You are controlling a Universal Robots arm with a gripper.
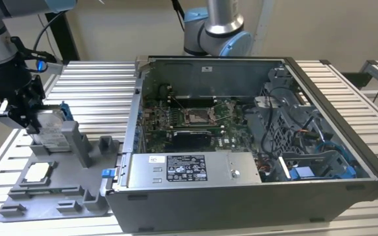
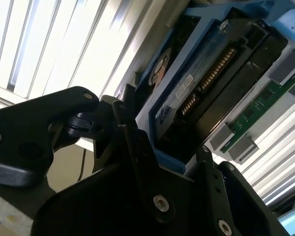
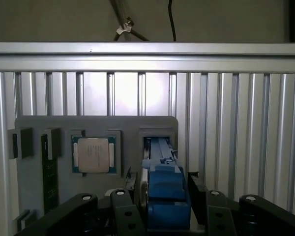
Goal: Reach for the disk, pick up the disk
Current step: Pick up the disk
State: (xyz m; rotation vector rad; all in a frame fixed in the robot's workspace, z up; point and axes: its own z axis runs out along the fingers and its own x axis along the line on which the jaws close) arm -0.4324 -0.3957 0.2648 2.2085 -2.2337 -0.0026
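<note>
The disk (image 1: 52, 126) stands on edge in a slot of the grey fixture (image 1: 77, 147), at the exterior view's left. It is silver with blue side rails. My gripper (image 1: 34, 127) comes down over its top, one finger on each side. In the first wrist view the disk's blue rail (image 3: 164, 191) sits between the black fingers (image 3: 125, 211), and its lower end runs into the fixture's slot. The second wrist view shows the disk's dark underside and connector (image 2: 206, 88) with the fingers (image 2: 137, 147) close to its blue frame. The gripper is not yet shut on the disk.
A small square silver chip (image 1: 37, 172) lies in the fixture in front of the disk, with a dark memory stick (image 3: 50, 172) beside it. An open computer case (image 1: 346, 147) with a grey labelled box (image 1: 189, 169) stands at the exterior view's right. A second arm (image 1: 218, 29) rises behind it.
</note>
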